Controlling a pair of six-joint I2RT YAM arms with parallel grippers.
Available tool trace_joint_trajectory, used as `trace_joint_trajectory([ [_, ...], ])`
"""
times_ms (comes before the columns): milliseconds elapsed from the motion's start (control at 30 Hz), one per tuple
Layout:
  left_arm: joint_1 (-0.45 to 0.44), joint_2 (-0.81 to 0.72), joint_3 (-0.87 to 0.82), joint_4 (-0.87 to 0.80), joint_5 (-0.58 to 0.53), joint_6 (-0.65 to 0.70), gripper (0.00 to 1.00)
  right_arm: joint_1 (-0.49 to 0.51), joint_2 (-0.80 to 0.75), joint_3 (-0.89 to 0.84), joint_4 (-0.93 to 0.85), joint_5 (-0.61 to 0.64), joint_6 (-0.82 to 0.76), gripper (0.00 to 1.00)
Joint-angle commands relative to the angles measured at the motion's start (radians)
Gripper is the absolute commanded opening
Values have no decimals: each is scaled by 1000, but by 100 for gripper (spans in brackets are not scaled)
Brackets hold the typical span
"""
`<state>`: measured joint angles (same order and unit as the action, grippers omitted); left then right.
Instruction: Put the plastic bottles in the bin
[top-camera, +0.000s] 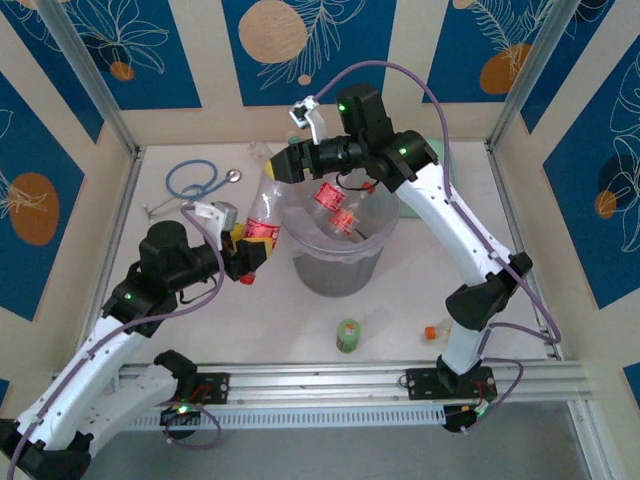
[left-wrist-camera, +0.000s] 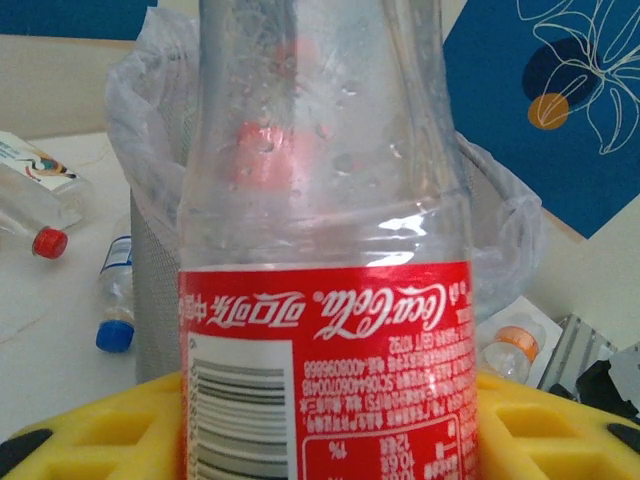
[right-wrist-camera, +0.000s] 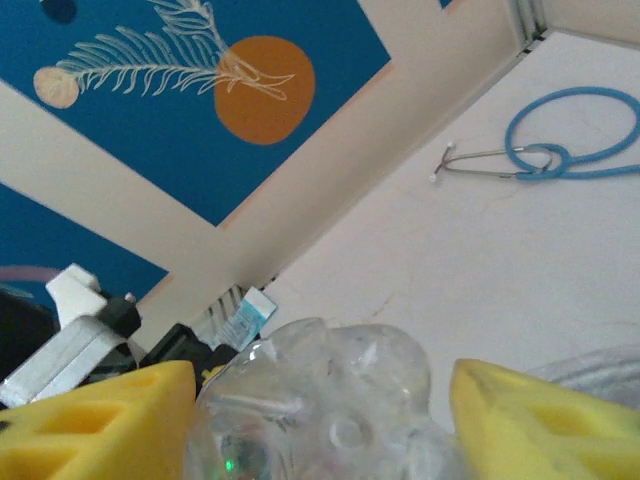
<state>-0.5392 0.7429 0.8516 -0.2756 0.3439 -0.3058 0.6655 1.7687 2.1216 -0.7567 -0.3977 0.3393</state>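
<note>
Gripping a red-labelled Coca-Cola bottle (left-wrist-camera: 320, 300) cap-down, your left gripper (top-camera: 245, 262) is clamped on its labelled body and tilts it toward the bin (top-camera: 335, 275) just ahead, probably to pass it on or tip it in. Your right gripper (right-wrist-camera: 322, 415) straddles the bottle's clear base; whether it pinches cannot be told. The bin's bagged rim stands in the way. Toward the back wall lie a red-capped bottle (left-wrist-camera: 40, 225) and a blue-capped bottle (left-wrist-camera: 115, 300), with a stethoscope (top-camera: 195, 180) to their left.

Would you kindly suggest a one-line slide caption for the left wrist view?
Left gripper, jaws clamped on a red-labelled plastic bottle, with the bag-lined bin just behind.
</note>
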Motion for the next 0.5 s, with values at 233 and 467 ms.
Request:
trace_joint_trajectory([
  [233,-11,-20,26,97,-53,-108,100,-40,-124,73,-59,22,-44,38],
  [467,-11,-35,27,72,-161,-137,100,-228,-281,79,-57,73,-59,22],
])
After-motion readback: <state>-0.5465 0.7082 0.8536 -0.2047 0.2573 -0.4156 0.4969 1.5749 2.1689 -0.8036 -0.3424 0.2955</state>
